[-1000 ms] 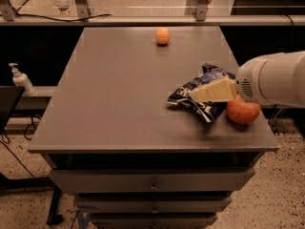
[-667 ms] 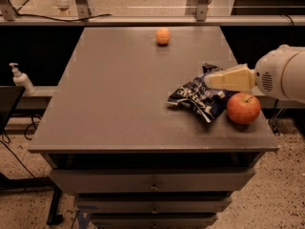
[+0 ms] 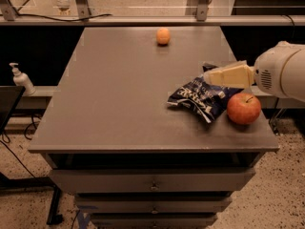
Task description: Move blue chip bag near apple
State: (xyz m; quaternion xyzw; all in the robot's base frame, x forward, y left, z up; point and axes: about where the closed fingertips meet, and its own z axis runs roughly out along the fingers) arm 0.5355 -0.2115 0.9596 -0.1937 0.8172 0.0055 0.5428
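Note:
The blue chip bag (image 3: 199,98) lies crumpled on the grey table (image 3: 114,99) at the right front. Its right end lies right beside the apple (image 3: 243,108), which sits just to its right near the table's right edge; I cannot tell whether they touch. My gripper (image 3: 210,77), cream-coloured on a white arm (image 3: 281,73), reaches in from the right. It hovers over the bag's far right part, just above it and apart from it. It holds nothing.
A small pale orange fruit (image 3: 163,36) sits at the table's far edge, centre. A pump bottle (image 3: 21,79) stands on a ledge to the left. Drawers (image 3: 152,181) are under the tabletop. A rail runs along the back.
My gripper has lifted off the chip bag and drawn back up and to the right. The bag stays beside the apple, which now shows in full.

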